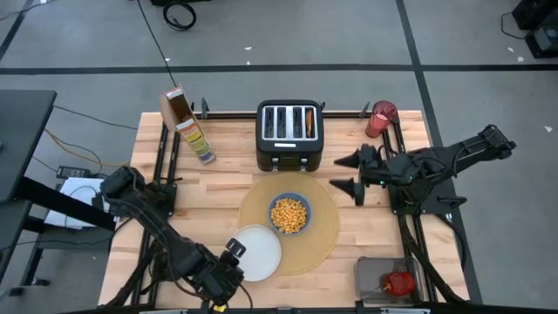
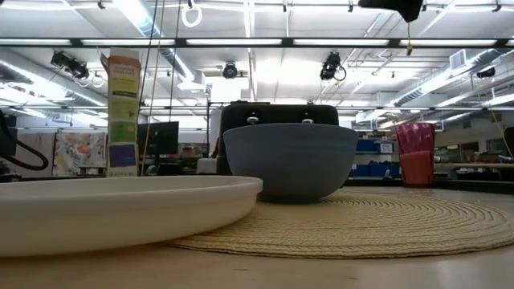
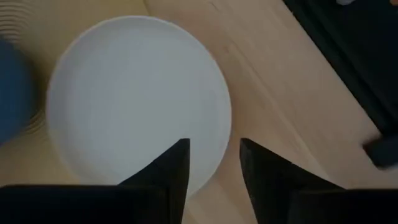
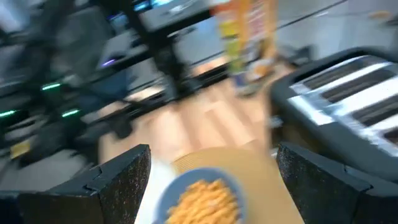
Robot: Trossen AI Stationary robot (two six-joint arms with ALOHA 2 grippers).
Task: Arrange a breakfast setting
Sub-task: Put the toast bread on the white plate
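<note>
The round tan placemat (image 1: 323, 228) lies at the table's middle. The blue bowl (image 1: 289, 214), filled with yellow cereal, stands on it. The white plate (image 1: 257, 253) lies at the mat's near left edge, partly on the mat. My left gripper (image 1: 234, 253) is open at the plate's left rim (image 3: 217, 149), one finger over the plate's inside and one outside it. My right gripper (image 1: 350, 173) is open and empty above the table, right of the toaster. The red cup (image 1: 381, 118) stands at the far right. The red apple (image 1: 398, 282) sits in a grey tray. The spoon is out of view.
The black toaster (image 1: 289, 135) stands behind the mat and the cereal box (image 1: 187, 125) at the far left. The grey tray (image 1: 384, 277) is at the near right corner. Bare wood shows left of the plate and right of the mat.
</note>
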